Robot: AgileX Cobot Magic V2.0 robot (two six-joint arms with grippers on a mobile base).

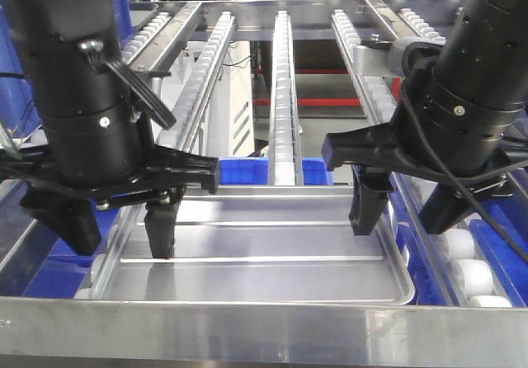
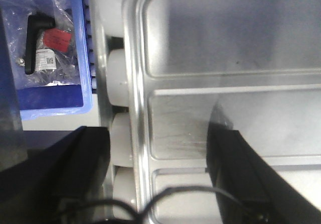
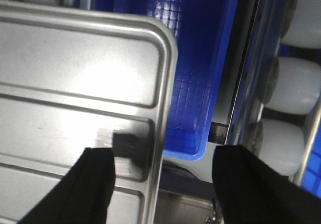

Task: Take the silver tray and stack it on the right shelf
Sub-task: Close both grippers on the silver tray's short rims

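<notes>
1. At the left, the left gripper [image 1: 120, 229] hangs with its jaws spread. One finger is outside the left rim of the silver tray [image 1: 264, 261] and the other is over the tray's floor. It clasps nothing, and I cannot tell whether the inner finger touches the metal.
2. In the middle, the tray lies flat on the right shelf [image 1: 264, 331], just behind the shelf's shiny front edge, and rests on the roller tracks [image 1: 283, 96]. Its two ridges run across it from side to side.
3. At the right, the right gripper [image 1: 408, 211] is also agape, astride the tray's right rim and holding nothing.
4. Judged from how things lie, the tray already sits on the rack and neither claw grips it. No other tray shows beneath it, so whether it counts as stacked is unclear. If this is its final place, only backing the arms away is left. If not, both claws must pinch the rims.
5. The left wrist view alone shows a blue bin [image 2: 50, 103] beside the rack holding a bagged black handle [image 2: 37, 43], with white rollers [image 2: 118, 78] under the tray's left rim.
6. Only the front view shows both arms and the whole tray at once.
7. The right wrist view alone shows the tray's rounded corner lying over a second blue bin [image 3: 200, 58].
</notes>
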